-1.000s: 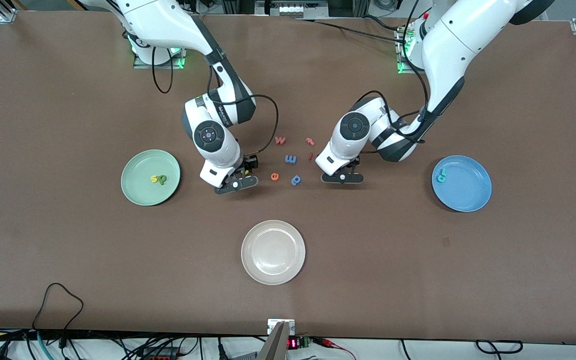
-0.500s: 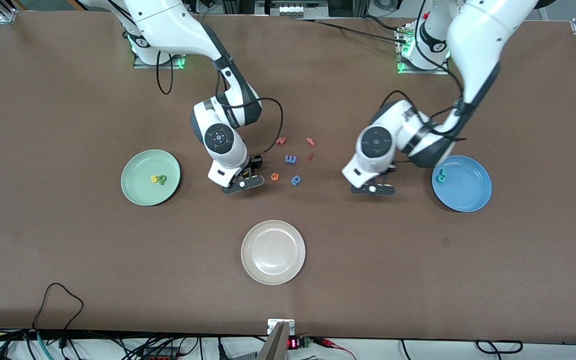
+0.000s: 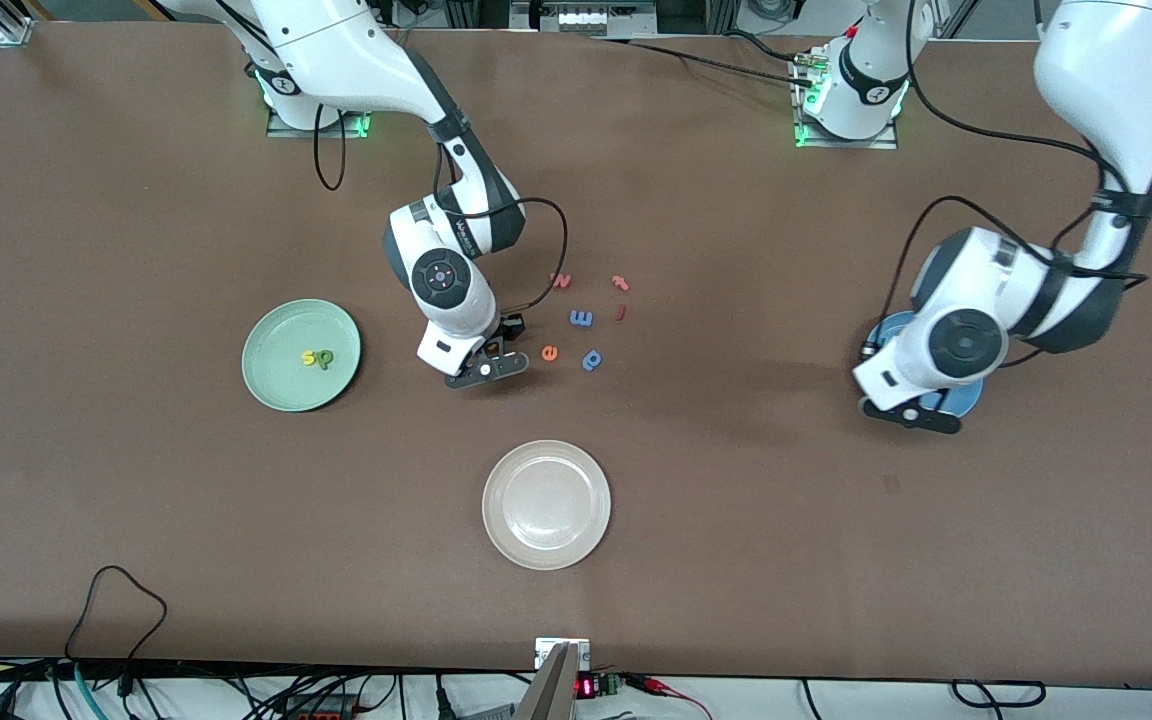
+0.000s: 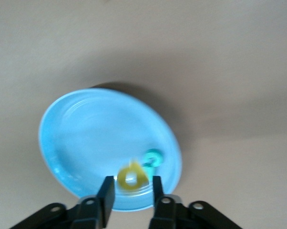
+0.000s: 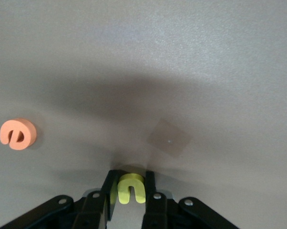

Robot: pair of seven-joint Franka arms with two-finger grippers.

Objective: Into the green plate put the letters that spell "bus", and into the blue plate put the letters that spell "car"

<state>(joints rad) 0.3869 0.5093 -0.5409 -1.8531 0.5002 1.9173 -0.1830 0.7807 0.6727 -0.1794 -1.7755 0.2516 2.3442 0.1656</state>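
Foam letters "s" (image 3: 308, 357) and "p" (image 3: 324, 357) (green) lie in the green plate (image 3: 271, 385).

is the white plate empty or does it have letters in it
Empty: the white plate shows only its bare inside, with no letters in it.

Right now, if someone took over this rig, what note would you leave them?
Right gripper: down at the table beside the orange "e", shut on the yellow-orange "u".
Left gripper: over the blue plate, yellow "a" at its tip; whether it is released is unclear.
Done: yellow "s" and green "p" lie in the green plate; teal lettering lies in the blue plate, count unclear.
Left: carry the "u" to the green plate; confirm "c", "a", "r" in the blue plate.
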